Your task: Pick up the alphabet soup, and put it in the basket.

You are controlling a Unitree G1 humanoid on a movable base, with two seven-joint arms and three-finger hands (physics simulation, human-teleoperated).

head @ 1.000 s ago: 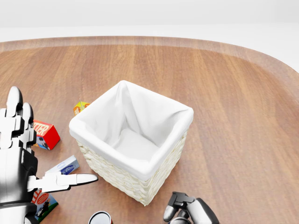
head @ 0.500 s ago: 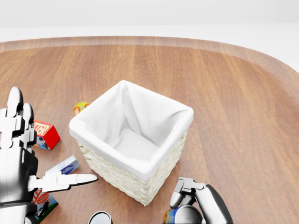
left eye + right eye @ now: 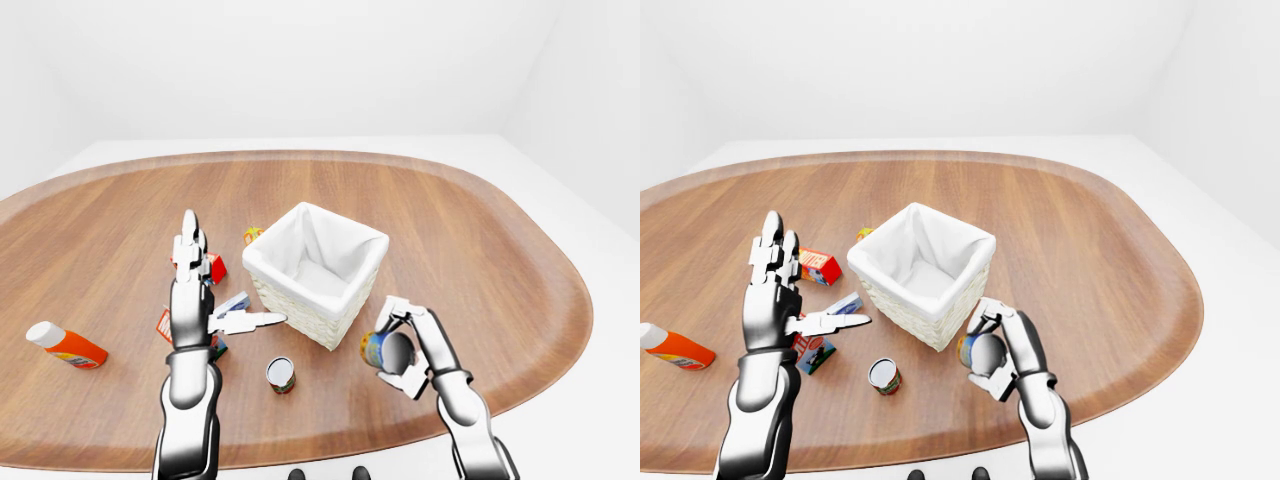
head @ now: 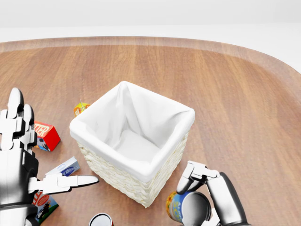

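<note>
The alphabet soup can [image 4: 174,207], with a blue and orange label, lies tilted in my right hand [image 3: 398,345]. The fingers are shut round it and hold it off the table, just right of and below the basket's near corner in the head view. The woven basket [image 4: 126,180] with its white cloth liner stands mid-table, and nothing shows inside it. My left hand [image 3: 235,272] is open and empty, held upright left of the basket with the thumb pointing at it.
Left of the basket are a red box [image 4: 45,135], a small yellow box [image 4: 81,108], a blue-white box [image 4: 63,167] and a carton [image 4: 44,206]. A red-labelled can [image 3: 281,375] stands below the basket. An orange bottle [image 3: 65,344] lies far left.
My right hand has risen into the head view with the soup can in it, moving up and a little right. The left hand and the basket have not moved.
</note>
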